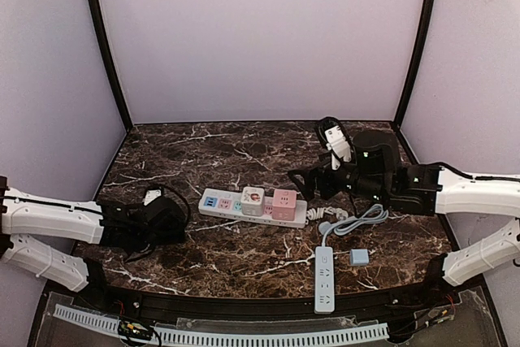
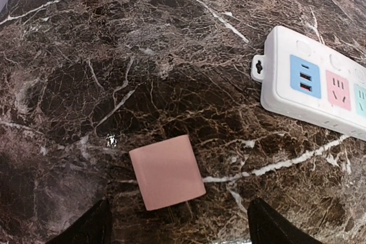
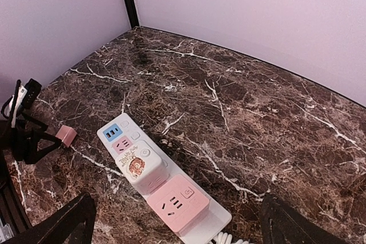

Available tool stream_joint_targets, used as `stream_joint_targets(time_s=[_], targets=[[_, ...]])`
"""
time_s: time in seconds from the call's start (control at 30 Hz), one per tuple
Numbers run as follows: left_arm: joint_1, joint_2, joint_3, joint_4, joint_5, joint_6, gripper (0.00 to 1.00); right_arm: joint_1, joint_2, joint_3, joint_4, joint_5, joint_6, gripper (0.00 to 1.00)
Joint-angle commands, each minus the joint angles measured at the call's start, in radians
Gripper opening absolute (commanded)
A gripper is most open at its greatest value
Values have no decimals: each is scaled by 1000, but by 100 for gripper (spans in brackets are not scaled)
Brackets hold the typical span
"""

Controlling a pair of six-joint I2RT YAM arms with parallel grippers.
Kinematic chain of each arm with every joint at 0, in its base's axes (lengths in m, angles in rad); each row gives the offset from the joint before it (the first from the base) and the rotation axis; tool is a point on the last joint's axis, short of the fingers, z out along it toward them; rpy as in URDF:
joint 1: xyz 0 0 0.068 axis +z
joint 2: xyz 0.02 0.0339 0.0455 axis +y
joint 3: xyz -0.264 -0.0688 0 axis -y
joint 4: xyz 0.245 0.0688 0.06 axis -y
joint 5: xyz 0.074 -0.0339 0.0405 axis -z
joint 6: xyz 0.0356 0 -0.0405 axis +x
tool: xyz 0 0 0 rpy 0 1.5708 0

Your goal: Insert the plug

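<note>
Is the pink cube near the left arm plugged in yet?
No, out. The pink cube lies on the table, apart from the strip.

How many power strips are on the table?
2. A wide strip with coloured sockets lies mid-table; a slim white strip near the front edge, right of centre. None looks hidden.

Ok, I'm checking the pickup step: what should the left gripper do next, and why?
Probably lower slightly and close the left gripper on the pink plug. The plug sits on the table between the open fingers, untouched by either, and apart from the power strip that it must go into.
</note>
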Motion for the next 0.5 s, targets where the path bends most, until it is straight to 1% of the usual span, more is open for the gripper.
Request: stream_joint_targets(time_s=[0.0,0.2,0.47], targets=[[57,94,9,94,98,30,81,-2,-29,-33,34,-14,17,99],[103,192,35,125,116,33,79,0,-28,-43,46,-21,1,99],[130,241,20,152,63,21,69,-1,-16,-53,58,-45,-1,99]])
